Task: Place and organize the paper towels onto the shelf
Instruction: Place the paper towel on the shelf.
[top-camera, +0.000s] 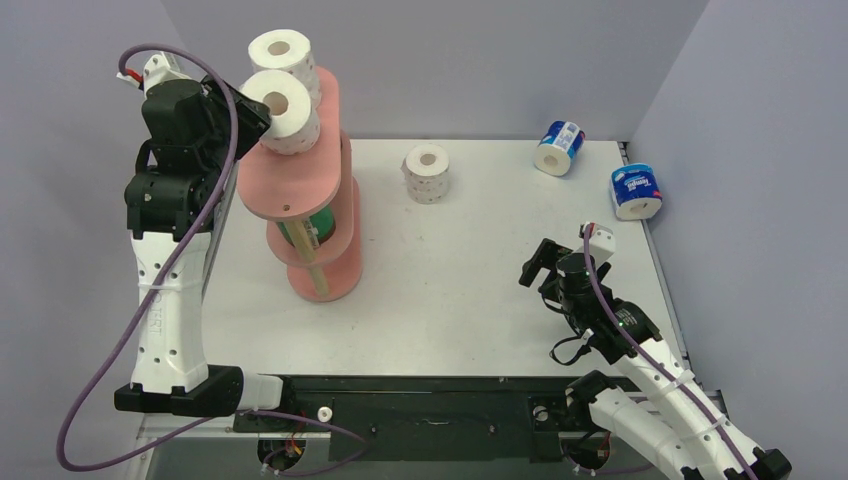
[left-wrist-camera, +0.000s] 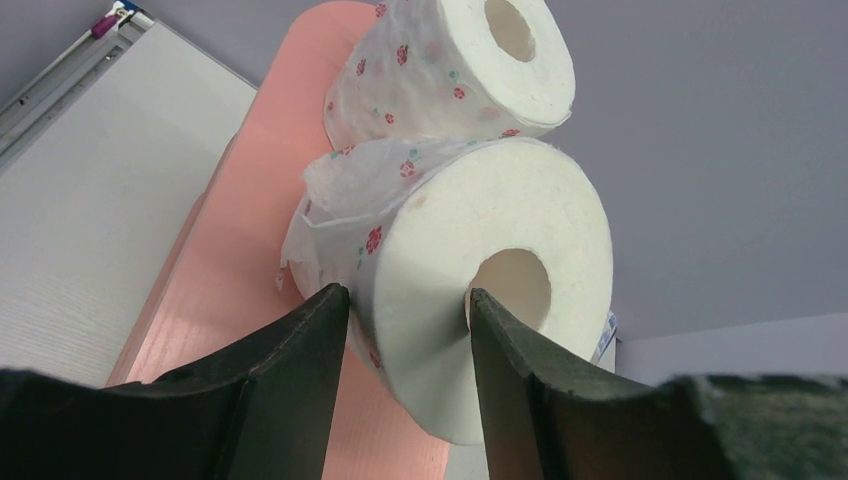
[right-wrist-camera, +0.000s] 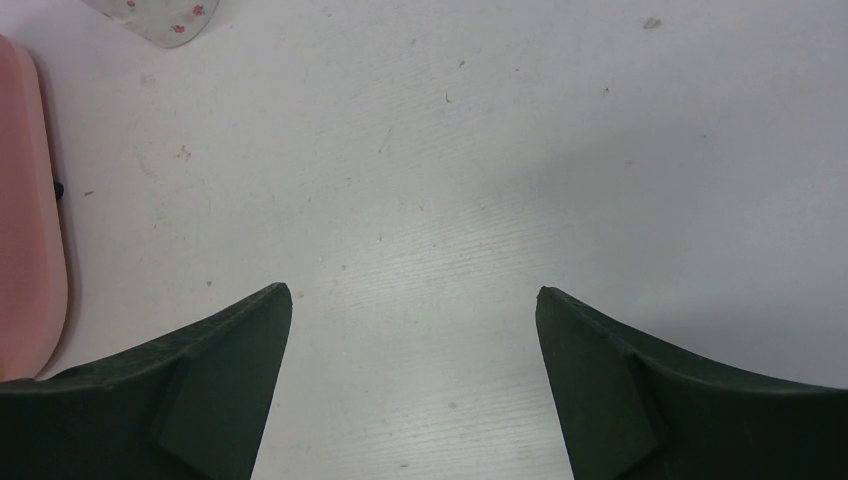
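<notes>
The salmon-pink shelf (top-camera: 262, 196) stands at the table's left. A white red-dotted roll (top-camera: 283, 48) sits at the far end of its top board. My left gripper (top-camera: 258, 112) is partly open at a second dotted roll (top-camera: 285, 112) at the near end of that board, one finger in the core and one outside. In the left wrist view this roll (left-wrist-camera: 470, 230) fills the space between the fingers (left-wrist-camera: 318, 330), over the pink board (left-wrist-camera: 230, 290); whether it rests on the board I cannot tell. A third dotted roll (top-camera: 428, 173) stands on the table. My right gripper (top-camera: 535, 262) is open and empty.
Two blue-white wrapped rolls (top-camera: 559, 147) (top-camera: 636, 191) lie at the back right. A green-wrapped roll (top-camera: 322, 224) shows on a lower tier. The right wrist view shows the open gripper (right-wrist-camera: 412, 295) over table, the shelf's edge (right-wrist-camera: 30, 200) at left.
</notes>
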